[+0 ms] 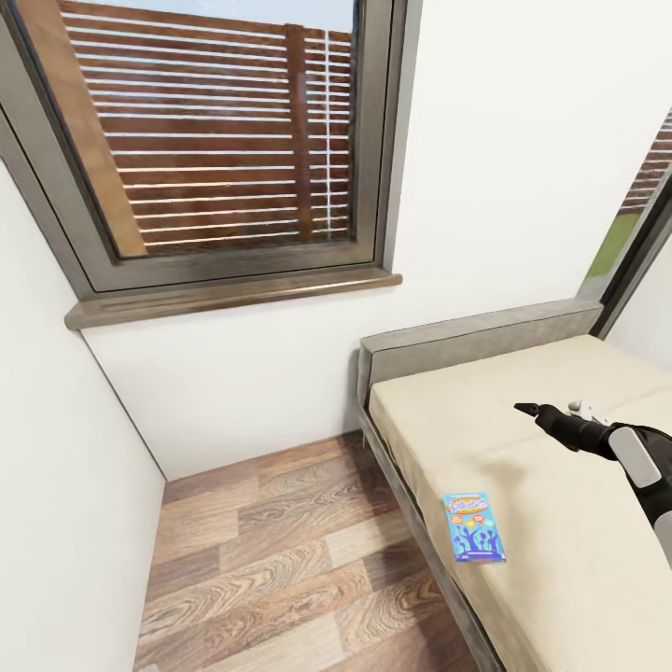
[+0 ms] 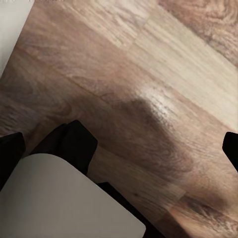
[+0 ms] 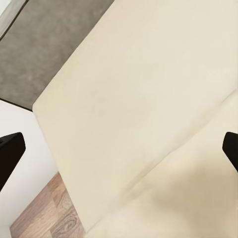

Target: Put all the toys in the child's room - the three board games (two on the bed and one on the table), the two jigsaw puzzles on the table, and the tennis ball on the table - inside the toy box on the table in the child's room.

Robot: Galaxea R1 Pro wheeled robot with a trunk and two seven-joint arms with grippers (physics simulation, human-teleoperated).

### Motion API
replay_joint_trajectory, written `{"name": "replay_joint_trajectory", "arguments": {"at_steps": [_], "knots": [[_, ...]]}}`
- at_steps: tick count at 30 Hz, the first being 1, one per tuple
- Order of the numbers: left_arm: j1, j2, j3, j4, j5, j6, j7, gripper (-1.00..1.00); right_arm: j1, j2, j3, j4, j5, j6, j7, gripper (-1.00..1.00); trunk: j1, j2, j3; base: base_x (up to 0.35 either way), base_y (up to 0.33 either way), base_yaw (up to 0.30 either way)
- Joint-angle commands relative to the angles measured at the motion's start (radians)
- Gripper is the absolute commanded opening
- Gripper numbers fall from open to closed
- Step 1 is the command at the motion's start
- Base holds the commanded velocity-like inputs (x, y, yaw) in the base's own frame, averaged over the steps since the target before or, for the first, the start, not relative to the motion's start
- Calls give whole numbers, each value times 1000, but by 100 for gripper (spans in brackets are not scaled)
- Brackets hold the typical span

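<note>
One board game point(image 1: 474, 526), a blue box with a yellow title, lies flat on the cream bed point(image 1: 579, 588) close to its near edge. My right gripper point(image 1: 541, 413) hovers over the mattress, beyond the box and to its right, and is apart from it. In the right wrist view its dark fingertips point(image 3: 10, 153) stand wide apart with only cream mattress point(image 3: 148, 99) between them, so it is open. My left gripper point(image 2: 119, 148) is open over the wood floor point(image 2: 163, 74). The toy box, table, jigsaw puzzles and tennis ball are out of view.
A grey padded bed frame point(image 1: 467, 341) runs along the white wall. A large window point(image 1: 215, 140) with a wooden sill sits above. Wood plank floor point(image 1: 280, 560) lies between the bed and the left wall point(image 1: 56, 467). Parts of my own body point(image 2: 64, 198) show in the left wrist view.
</note>
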Motion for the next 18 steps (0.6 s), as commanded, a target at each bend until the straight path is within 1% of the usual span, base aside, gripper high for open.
{"name": "replay_joint_trajectory", "arguments": {"at_steps": [1,5,14,18], "knots": [[0,0,1,-2,10,4,8,100,-1,0,-4,0,2,6,4,100,0,0,-1,0,2,-2],[0,0,-1,-3,9,3,8,100,-1,0,-3,0,2,6,3,100,0,0,-1,39,1,-1],[0,-1,-3,-3,9,2,8,100,-1,0,-3,0,2,7,3,100,0,0,-1,148,0,0],[-1,-1,-3,-3,8,2,8,100,-1,0,-3,0,2,7,4,100,0,0,-1,84,0,0]]}}
